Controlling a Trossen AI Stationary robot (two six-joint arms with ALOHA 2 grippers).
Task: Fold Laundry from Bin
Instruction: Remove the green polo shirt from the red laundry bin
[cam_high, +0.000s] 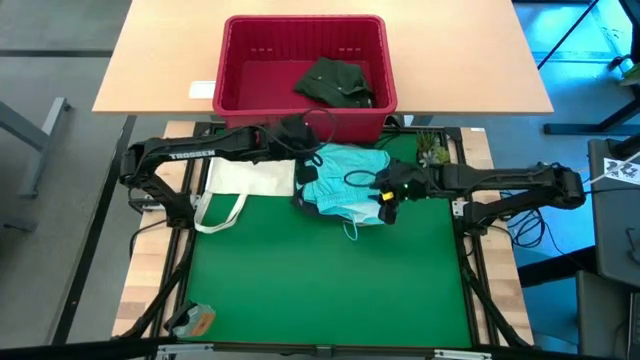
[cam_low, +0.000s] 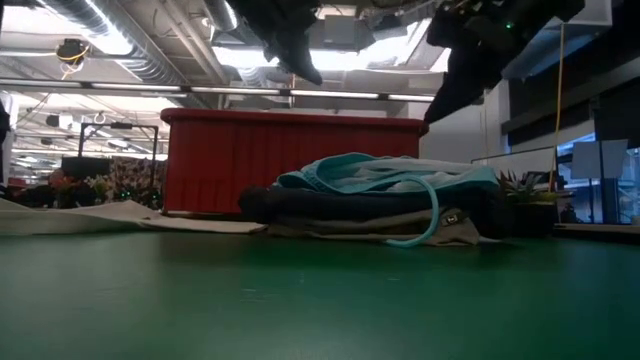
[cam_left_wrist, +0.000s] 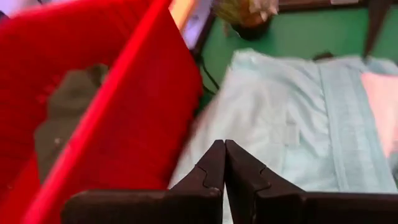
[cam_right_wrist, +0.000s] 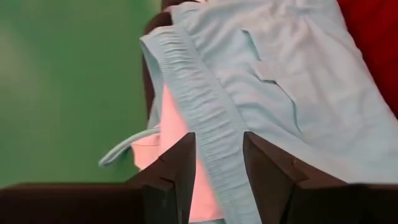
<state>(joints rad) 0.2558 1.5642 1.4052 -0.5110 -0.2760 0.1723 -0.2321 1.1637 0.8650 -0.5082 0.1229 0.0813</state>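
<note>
Left gripper (cam_left_wrist: 224, 163): clenched empty, above the pile beside the bin's near wall.
Right gripper (cam_right_wrist: 216, 163): released, straddling the turquoise garment (cam_high: 345, 188) waistband to pinch it.
Turquoise garment: tops a pile beside red bin (cam_high: 234, 95).
Dark green garment (cam_high: 335, 82): unfolded in bin.

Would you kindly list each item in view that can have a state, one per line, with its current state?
Turquoise garment: folded, on top of the pile on the green mat.
Dark garment: lying flat under the turquoise one.
Dark green garment: crumpled, in the bin.
Bin: upright, holding one garment.
Tote bag: lying flat beside the pile.
Left gripper: shut, empty, above the pile.
Right gripper: open, over the turquoise waistband.
</note>
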